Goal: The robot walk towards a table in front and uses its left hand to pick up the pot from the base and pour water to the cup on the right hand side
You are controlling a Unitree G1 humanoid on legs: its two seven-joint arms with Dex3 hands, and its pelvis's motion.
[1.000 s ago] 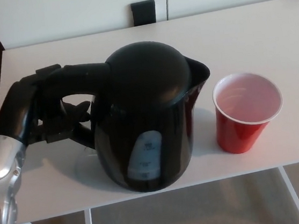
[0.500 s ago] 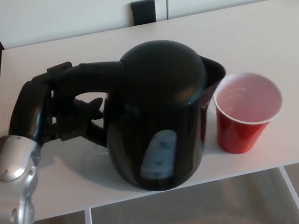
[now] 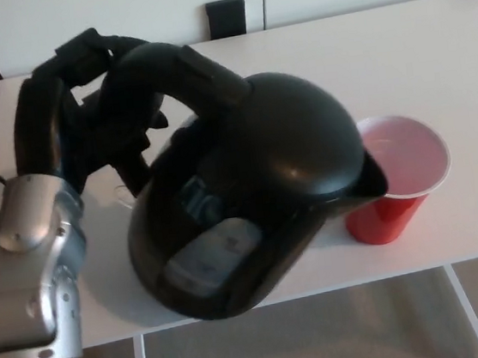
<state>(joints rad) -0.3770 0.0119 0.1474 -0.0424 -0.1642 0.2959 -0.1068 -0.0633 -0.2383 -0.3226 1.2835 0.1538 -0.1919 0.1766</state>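
office-like room (white table (image 3: 431,45), plain wall panels (image 3: 117,16)).

Pot (image 3: 249,195) was upright 1 s ago, spout clear of the cup; half a sec ago it had slid toward the robot's right, spout nearly at the cup rim, still upright. Now it's tipped hard over to the right, base swung up toward the camera, lid dome facing the cup, spout overlapping the rim of the red cup (image 3: 402,169) on its left side. Handle went from level to slanting up-left. Left hand (image 3: 85,119), wrapped on the handle, rose from mid-left of the pic to the upper left, wrist rolled w/ the tilt; silver forearm now stands more vertical and shows bigger. Pot now hides part of the cup.
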